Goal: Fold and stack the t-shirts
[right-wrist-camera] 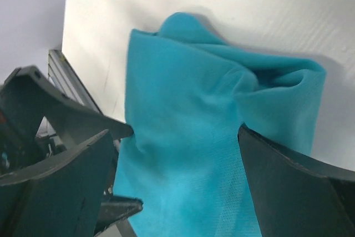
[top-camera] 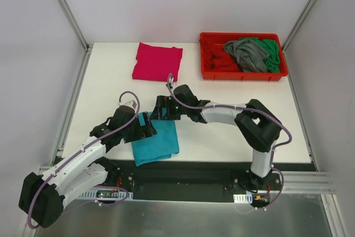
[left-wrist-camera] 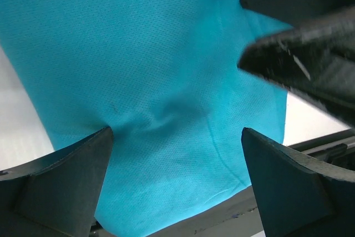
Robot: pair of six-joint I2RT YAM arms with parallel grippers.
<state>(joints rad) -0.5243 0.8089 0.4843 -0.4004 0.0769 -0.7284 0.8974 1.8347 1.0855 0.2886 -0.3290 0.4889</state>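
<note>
1. Your left gripper (left-wrist-camera: 176,132) is spread wide and pinches nothing. The teal shirt (left-wrist-camera: 155,70) lies directly beneath it and between its fingers. One fingertip (left-wrist-camera: 83,165) presses a small pucker into the cloth.
2. Your right gripper (right-wrist-camera: 175,131) is also spread and holds nothing. The bunched, doubled end of the same shirt sits just ahead of it and below.
3. Collision is the first risk. The two grippers sit just beside each other over one shirt, so swinging or closing either one carelessly may knock them together.
4. A shallow pinch is the next risk. If you catch only the top layer, the doubled cloth will likely peel open as you lift.
5. Behind your left gripper, towards the arm bases, the shirt reaches close to the near edge of the table (top-camera: 233,120). Dragging it backward could pull it over.
6. The red tray (top-camera: 244,76) lies well ahead and to the right of your right gripper.
   - It holds a crumpled grey shirt (top-camera: 247,53), a green shirt (top-camera: 272,54) and a red shirt (top-camera: 213,56), all unfolded.
   - The pink shirt (top-camera: 157,62) lies folded flat ahead of both grippers, well apart from them. It is probably the base of the stack.
</note>
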